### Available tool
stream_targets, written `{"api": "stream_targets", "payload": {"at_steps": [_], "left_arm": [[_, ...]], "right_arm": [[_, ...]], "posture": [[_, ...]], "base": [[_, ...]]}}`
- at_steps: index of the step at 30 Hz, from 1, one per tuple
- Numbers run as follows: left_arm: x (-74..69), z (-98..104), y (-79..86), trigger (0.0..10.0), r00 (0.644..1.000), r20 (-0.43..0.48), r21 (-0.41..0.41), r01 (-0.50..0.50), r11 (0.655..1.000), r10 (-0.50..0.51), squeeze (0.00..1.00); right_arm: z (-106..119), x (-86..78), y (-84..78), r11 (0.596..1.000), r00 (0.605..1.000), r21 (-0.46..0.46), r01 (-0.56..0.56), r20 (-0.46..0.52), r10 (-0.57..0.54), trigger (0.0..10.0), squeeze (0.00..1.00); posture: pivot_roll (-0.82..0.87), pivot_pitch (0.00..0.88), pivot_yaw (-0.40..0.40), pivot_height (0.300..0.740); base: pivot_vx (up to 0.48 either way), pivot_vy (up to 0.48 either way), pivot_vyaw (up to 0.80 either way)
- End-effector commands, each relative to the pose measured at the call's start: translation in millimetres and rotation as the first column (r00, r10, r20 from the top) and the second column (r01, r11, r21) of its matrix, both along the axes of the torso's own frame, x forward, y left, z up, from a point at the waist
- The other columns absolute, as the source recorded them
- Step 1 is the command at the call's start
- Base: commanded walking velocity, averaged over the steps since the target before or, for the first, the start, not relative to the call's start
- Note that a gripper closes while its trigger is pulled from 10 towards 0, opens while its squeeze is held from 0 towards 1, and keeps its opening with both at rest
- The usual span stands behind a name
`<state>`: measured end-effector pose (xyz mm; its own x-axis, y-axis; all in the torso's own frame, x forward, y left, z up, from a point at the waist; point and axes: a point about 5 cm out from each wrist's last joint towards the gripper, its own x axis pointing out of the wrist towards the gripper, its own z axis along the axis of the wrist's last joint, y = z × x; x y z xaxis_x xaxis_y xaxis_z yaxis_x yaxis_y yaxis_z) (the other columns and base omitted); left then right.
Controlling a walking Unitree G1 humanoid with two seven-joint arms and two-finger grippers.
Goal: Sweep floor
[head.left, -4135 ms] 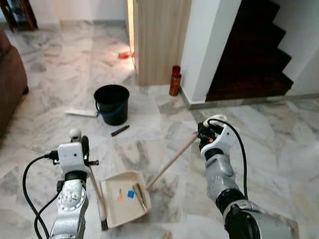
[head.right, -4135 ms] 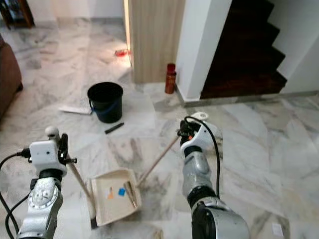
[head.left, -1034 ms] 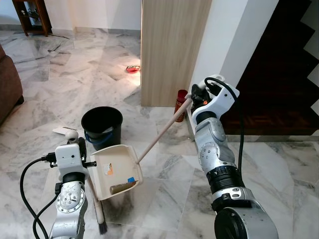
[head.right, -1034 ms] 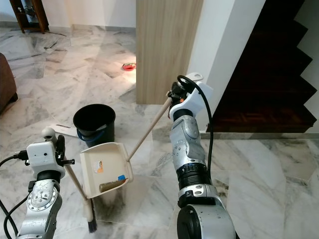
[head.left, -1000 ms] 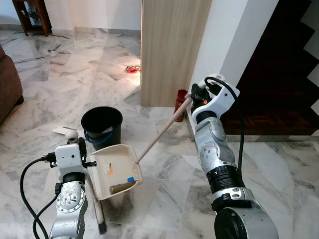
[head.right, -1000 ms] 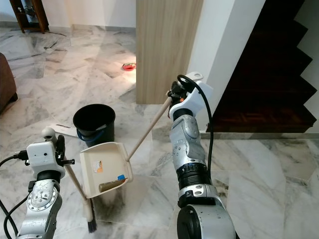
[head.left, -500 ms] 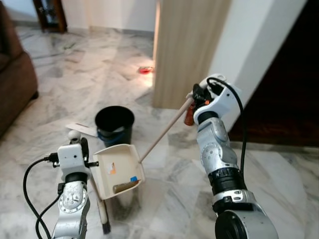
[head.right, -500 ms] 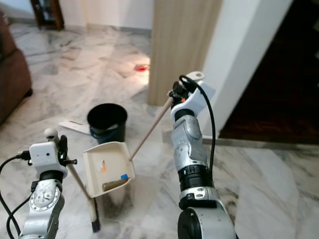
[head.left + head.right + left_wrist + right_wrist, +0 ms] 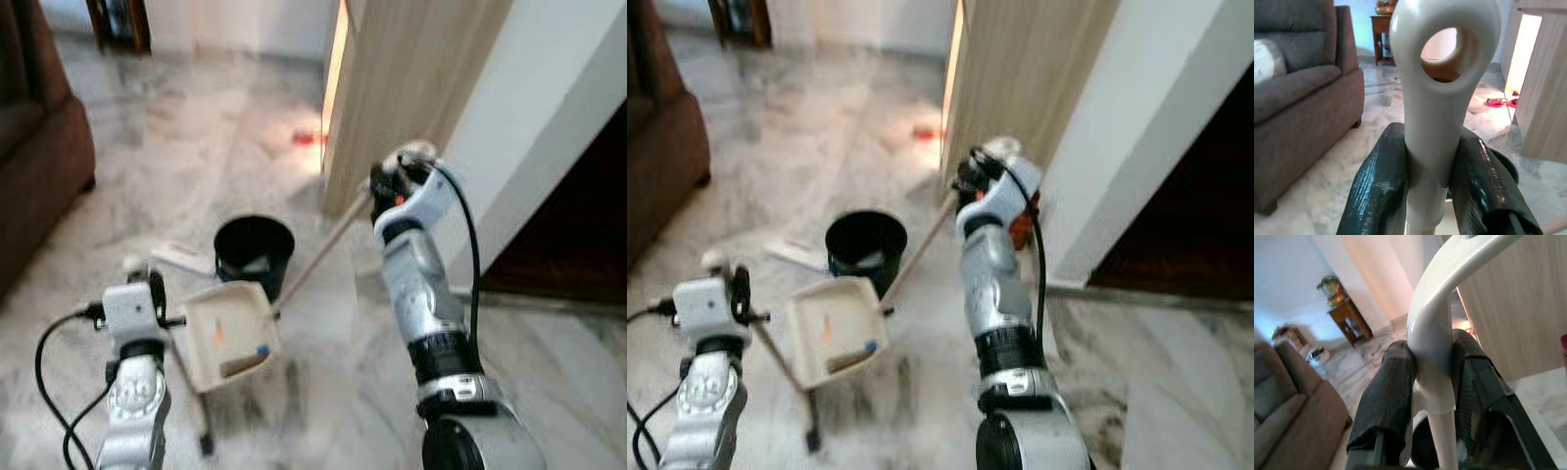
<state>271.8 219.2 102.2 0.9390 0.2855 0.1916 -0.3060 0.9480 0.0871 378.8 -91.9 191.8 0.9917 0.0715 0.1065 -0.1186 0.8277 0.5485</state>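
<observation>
The right gripper (image 9: 1432, 382) has its jaws pinched on the curved white top of the dustpan handle (image 9: 323, 252), a long pale wooden pole that slopes down and to the left to the cream dustpan (image 9: 230, 333). The pan hangs clear of the marble floor (image 9: 196, 176), its mouth tipped upward, with a brown cylindrical piece (image 9: 239, 365), a small blue scrap (image 9: 262, 349) and an orange scrap (image 9: 217, 334) lying in it. The black bucket (image 9: 254, 251) stands just beyond the pan, toward the wooden partition (image 9: 411, 88).

The left gripper (image 9: 1425, 176) has its jaws clamped on the white eyelet end of the broom handle (image 9: 1442, 73); the broom (image 9: 191, 397) hangs down beside the pan with its dark bristles at the floor. A brown sofa (image 9: 39, 147) sits at far left, and a red bottle (image 9: 1023, 227) shows behind the right arm near the white wall. The head views are blurred.

Judging by the load, the pan is light but sits at the end of a long stiff pole, so it will swing readily and small wrist turns will tilt it a lot. The debris is loose and could slide out over the lip if the mouth dips before it is over the bucket. The smooth plastic grip may twist within the jaws; a hold lower on the wood would steady the tipping.
</observation>
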Motion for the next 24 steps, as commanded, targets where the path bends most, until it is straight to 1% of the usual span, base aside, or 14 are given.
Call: {"api": "stream_targets", "payload": {"at_steps": [1, 11, 18, 20, 22, 24], "left_arm": [[4.6, 14, -9.0, 10.0, 0.996, 0.077, 0.006, 0.033, 0.999, -0.034, 0.0], [4.1, 15, -9.3, 10.0, 0.996, 0.08, 0.009, 0.04, 0.999, -0.041, 0.0], [3.9, 16, -9.2, 10.0, 0.996, 0.082, 0.009, 0.043, 0.999, -0.043, 0.0], [3.8, 16, -9.0, 10.0, 0.996, 0.082, 0.008, 0.044, 0.999, -0.044, 0.0], [3.7, 16, -8.9, 10.0, 0.996, 0.082, 0.009, 0.044, 0.999, -0.045, 0.0], [3.4, 15, -9.7, 10.0, 0.996, 0.075, 0.024, 0.05, 0.998, -0.051, 0.0]], "right_arm": [[13, -0.3, 0.8, 0.997, 0.999, 0.074, 0.008, 0.047, -0.011, 10.0, 0.0], [14, -0.6, 0.5, 0.996, 0.999, 0.083, 0.016, 0.045, -0.02, 10.0, 0.0], [21, -1.3, 3.3, 0.995, 0.998, 0.101, 0.007, 0.067, -0.014, 10.0, 0.0], [25, -1.2, 6.2, 0.995, 0.997, 0.101, -0.002, 0.081, -0.006, 10.0, 0.0], [28, -1.2, 7.6, 0.996, 0.995, 0.094, -0.001, 0.097, -0.009, 10.0, 0.0], [33, -1.1, 9.9, 0.998, 0.992, 0.063, 0.003, 0.123, -0.011, 10.0, 0.0]], "posture": [[0.1, 0.0, -0.084, 0.74], [0.1, 0.0, -0.081, 0.74], [0.1, 0.0, -0.078, 0.74], [0.1, 0.0, -0.078, 0.74], [0.1, 0.0, -0.074, 0.74], [0.1, 0.0, -0.073, 0.74]], "base": [[0.0, 0.375, 0.0], [0.0, 0.0, 0.0], [0.0, 0.0, 0.0], [0.0, 0.0, 0.0], [0.0, 0.0, 0.0], [0.0, 0.0, 0.0]]}}
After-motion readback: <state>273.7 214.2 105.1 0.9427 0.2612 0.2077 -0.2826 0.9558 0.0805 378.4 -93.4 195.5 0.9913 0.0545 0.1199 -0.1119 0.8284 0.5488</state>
